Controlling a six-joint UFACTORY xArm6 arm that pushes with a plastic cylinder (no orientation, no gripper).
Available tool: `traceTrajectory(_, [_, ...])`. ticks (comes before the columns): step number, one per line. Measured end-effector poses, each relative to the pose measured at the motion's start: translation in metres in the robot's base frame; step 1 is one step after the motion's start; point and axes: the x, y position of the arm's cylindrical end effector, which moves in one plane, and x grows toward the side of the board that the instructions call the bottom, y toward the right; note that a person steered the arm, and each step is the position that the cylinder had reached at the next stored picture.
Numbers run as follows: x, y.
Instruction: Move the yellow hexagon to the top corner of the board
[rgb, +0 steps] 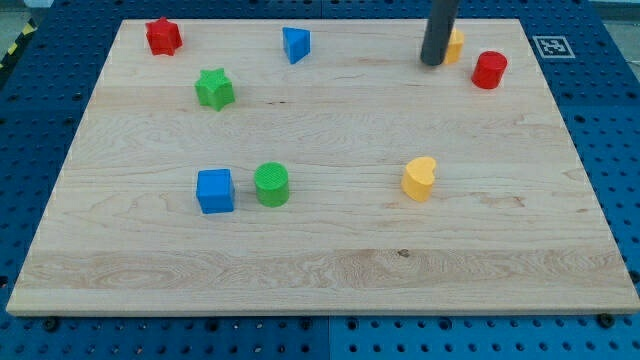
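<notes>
Already the yellow hexagon (455, 44) sits near the board's (330, 260) top right corner, just left of the red cylinder (490, 70). My tip (433, 62) touches its left side; no pincer exists. Only a short push remains.

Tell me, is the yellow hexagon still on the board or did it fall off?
On the board. The yellow hexagon sits near the view's top edge, partly hidden behind my tip, beside the red cylinder.
</notes>
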Motion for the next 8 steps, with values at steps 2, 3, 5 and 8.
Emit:
traceTrajectory(2, [-0.009, 0.002])
traceTrajectory(3, [-0.009, -0.01])
traceTrajectory(5, [-0.009, -0.012])
traceTrajectory(8, [0.093, -0.088])
